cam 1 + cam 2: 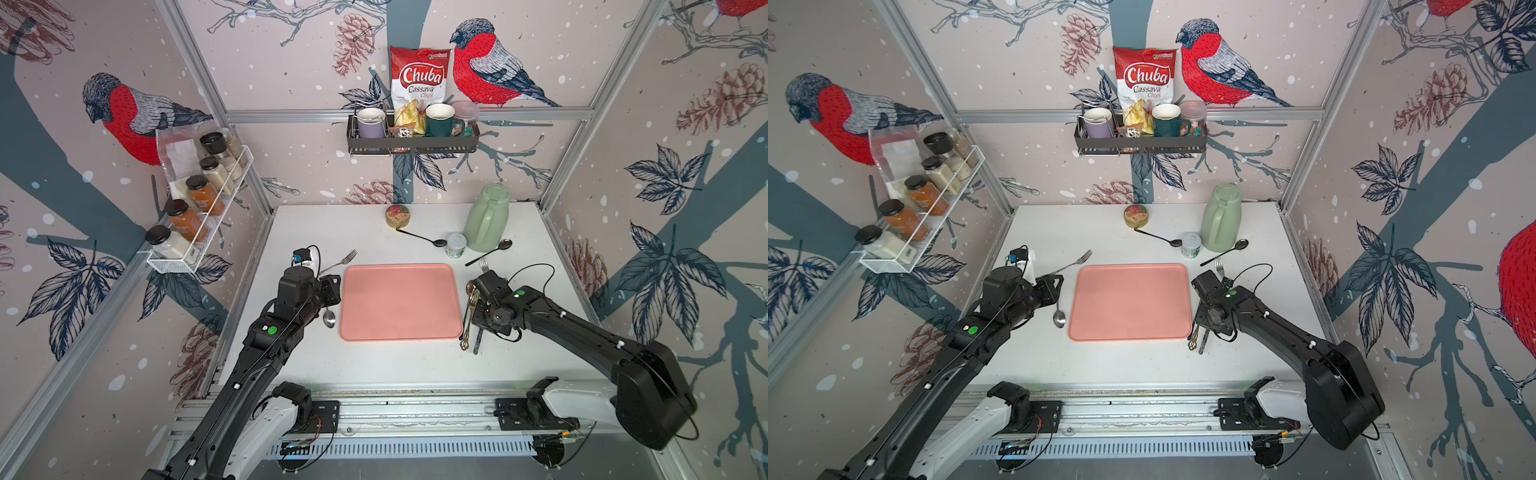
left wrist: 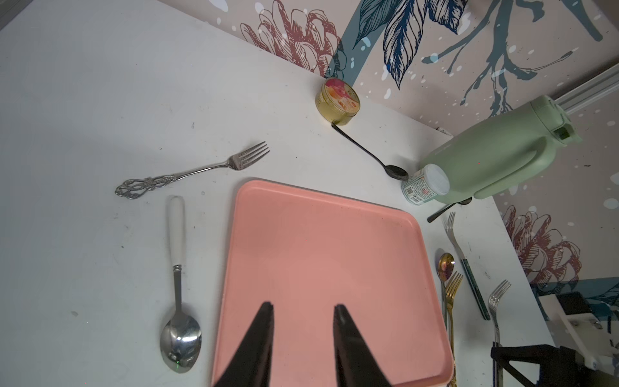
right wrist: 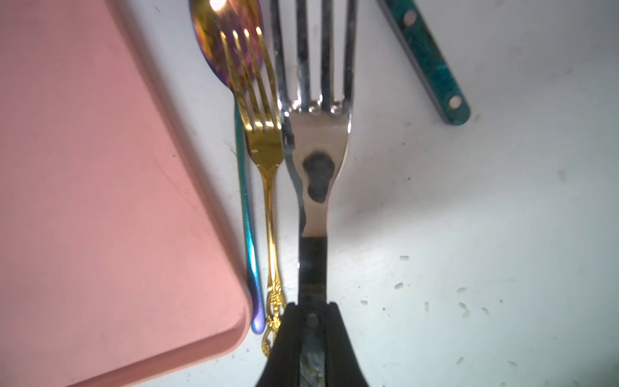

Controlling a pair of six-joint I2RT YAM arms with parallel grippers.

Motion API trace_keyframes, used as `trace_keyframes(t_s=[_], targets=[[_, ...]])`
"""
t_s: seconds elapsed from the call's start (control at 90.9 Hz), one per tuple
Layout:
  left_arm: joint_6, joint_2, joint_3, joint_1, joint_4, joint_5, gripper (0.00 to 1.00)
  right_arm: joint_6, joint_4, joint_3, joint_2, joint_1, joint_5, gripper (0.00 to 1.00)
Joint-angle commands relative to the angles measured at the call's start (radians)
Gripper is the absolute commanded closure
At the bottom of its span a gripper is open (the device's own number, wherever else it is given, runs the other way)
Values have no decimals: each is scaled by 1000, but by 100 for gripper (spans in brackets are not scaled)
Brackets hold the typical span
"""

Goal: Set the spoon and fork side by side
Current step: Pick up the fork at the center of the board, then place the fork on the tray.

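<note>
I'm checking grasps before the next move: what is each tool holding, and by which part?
The right tool grips the silver fork by its dark handle; the left tool, open, holds nothing.

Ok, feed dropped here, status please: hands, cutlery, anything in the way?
Right hand shut on dark-handled fork. Left hand open, empty, above pink tray. Gold fork and rainbow spoon lie close alongside the gripped fork, by the tray edge.

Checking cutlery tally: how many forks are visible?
4: ornate silver fork left of the tray; gold fork and green-handled fork right of it; dark-handled fork in the right tool. Arms may hide more.
</note>
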Motion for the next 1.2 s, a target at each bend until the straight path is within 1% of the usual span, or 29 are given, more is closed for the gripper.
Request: trace_keyframes(t_s=[0.0, 0.121, 0.198, 0.33, 0.429, 0.506, 0.594, 0.671, 0.726, 0.825, 0.957, 1.189], targets=[[18, -11, 27, -3, -61, 12, 68, -27, -144, 67, -45, 15, 63, 96], [19, -15, 35, -3, -70, 13, 68, -50, -193, 176, -38, 65, 74, 96], [14, -14, 20, -3, -50, -7, 68, -57, -215, 250, 9, 102, 80, 96], [7, 15, -5, -2, -31, -31, 69, -64, -236, 385, 136, 173, 94, 97], [10, 35, -16, -3, -14, 6, 70, -72, -238, 499, 243, 235, 90, 97], [12, 31, -16, -3, -42, -6, 70, -71, -260, 611, 352, 276, 98, 97], [-11, -6, -28, -2, -86, -75, 69, -72, -268, 729, 468, 316, 91, 98], [-32, -40, -47, 4, -114, -155, 64, -72, -263, 828, 572, 345, 74, 98], [-57, -54, -59, 21, -137, -188, 62, -71, -268, 907, 651, 363, 66, 98], [-78, -81, -64, 54, -160, -171, 59, -72, -278, 1048, 778, 390, 45, 98], [-77, -121, -49, 59, -187, -144, 58, -72, -293, 1216, 938, 412, 2, 98], [-53, -160, -16, 60, -250, -147, 58, -43, -260, 1414, 1133, 433, -69, 98]])
